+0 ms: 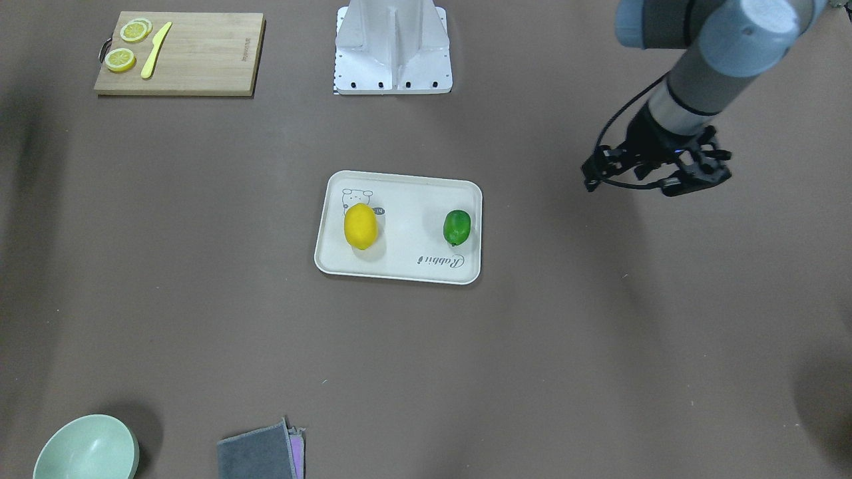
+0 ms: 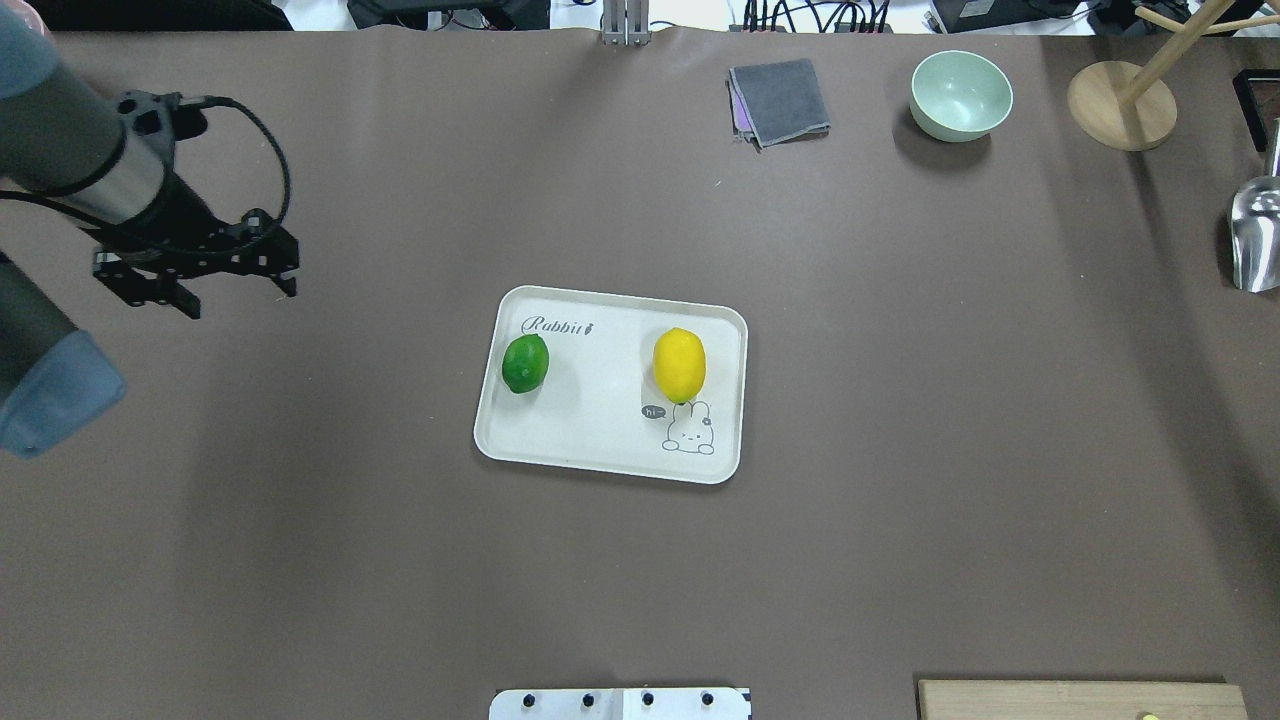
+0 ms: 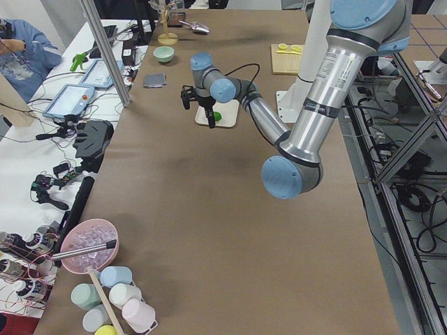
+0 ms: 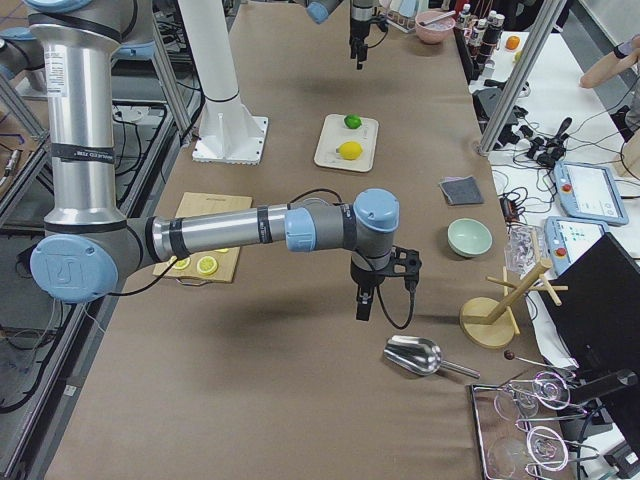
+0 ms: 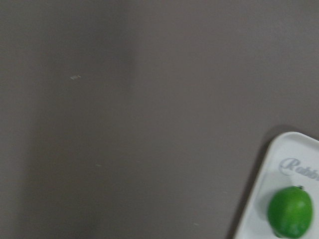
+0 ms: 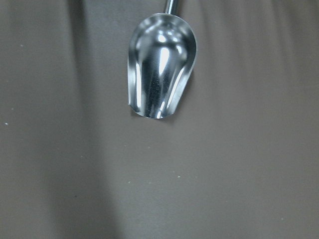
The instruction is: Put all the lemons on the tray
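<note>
Left gripper [image 2: 240, 298]: fingers spread wide, nothing between them, hanging above the table well to the left of the tray [image 2: 600, 425] (as seen from overhead).

Green lemon [image 2: 525, 363]: lying on the tray at its left end, just inside the rim and just below the "Rabbit" script.

Yellow lemon [image 2: 679, 365]: also on the tray, toward its right end, well apart from the green one, its near tip meeting the small grey animal drawing.

Beyond the tray and to its right: folded grey cloth [image 2: 780, 100], then pale green bowl [image 2: 960, 95], then round wooden stand base [image 2: 1120, 105].

Far to the right of the tray: metal scoop [image 2: 1255, 235], lying on the table, hollow side up.

Right gripper [image 4: 363, 305]: pointing down near the scoop, well to the right of the tray. Showing only in the side view, fingers spread wide, holding nothing.
</note>
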You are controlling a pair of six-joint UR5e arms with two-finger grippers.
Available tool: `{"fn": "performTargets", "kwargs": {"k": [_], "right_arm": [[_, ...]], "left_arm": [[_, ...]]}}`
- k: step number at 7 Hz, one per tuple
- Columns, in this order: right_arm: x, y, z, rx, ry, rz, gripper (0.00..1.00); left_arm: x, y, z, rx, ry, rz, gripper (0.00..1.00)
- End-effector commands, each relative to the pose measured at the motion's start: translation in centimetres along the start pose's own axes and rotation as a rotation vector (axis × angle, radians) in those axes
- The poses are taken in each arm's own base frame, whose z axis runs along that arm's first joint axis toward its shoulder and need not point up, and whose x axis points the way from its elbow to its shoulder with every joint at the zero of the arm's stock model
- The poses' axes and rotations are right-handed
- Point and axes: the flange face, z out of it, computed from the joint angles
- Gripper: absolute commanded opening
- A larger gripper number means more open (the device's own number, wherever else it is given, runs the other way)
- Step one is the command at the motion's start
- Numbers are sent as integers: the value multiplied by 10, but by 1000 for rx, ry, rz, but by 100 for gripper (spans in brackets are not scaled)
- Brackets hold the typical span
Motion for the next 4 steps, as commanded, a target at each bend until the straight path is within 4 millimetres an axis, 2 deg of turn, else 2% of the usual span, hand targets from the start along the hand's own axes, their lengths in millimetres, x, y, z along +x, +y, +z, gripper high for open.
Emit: {"fn": "performTargets", "kwargs": {"k": [1,2,3,4], "right_arm": [[30,17,-1,1,5,6,100],[37,18,7,-11,7,30,100],[37,17,8,-11,10,29,100],[37,17,8,-12,10,30,100]], "left_arm": [[-149,-14,-17,16,-70,81,97],[-204,-13,-19,-18,-56,97,97],[-258,-6,-13,-45,-76,100,97],[-307,1,-14,-49,-89,40,98]]}}
